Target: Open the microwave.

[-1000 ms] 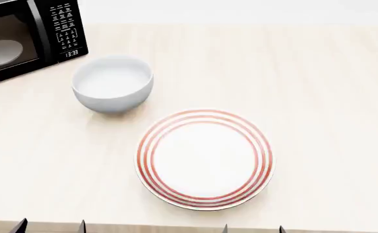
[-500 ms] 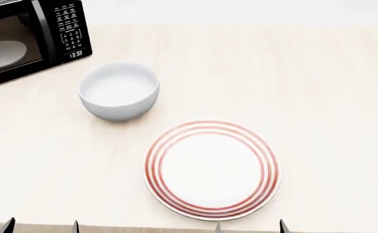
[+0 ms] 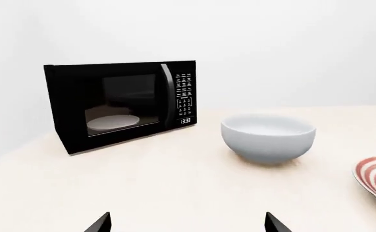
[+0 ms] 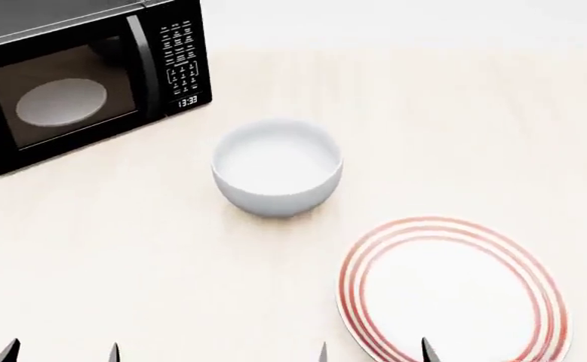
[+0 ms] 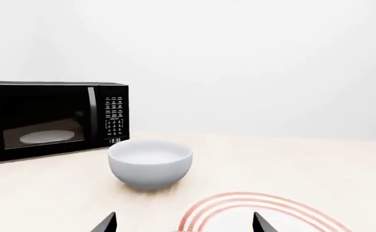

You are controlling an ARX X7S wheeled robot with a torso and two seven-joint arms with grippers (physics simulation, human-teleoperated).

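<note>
The microwave (image 4: 82,90) is a black box with a grey top at the table's far left. Its glass door is shut, with a vertical handle beside the keypad and a clock reading 13:33. A white turntable plate shows through the window. It also shows in the left wrist view (image 3: 120,104) and the right wrist view (image 5: 52,121). My left gripper (image 4: 60,353) is open at the table's near edge, far from the microwave. My right gripper (image 4: 374,351) is open over the near edge of the striped plate. Only the fingertips (image 3: 101,223) show.
A white bowl (image 4: 276,167) stands mid-table, between the grippers and the microwave's right side. A white plate with red rings (image 4: 453,292) lies at the near right. The light wooden table (image 4: 455,136) stretches to a white wall behind.
The head view has shifted left: the microwave, bowl and plate all moved right in the picture, and most of the microwave front now shows. The fingertips stay at the bottom edge.
</note>
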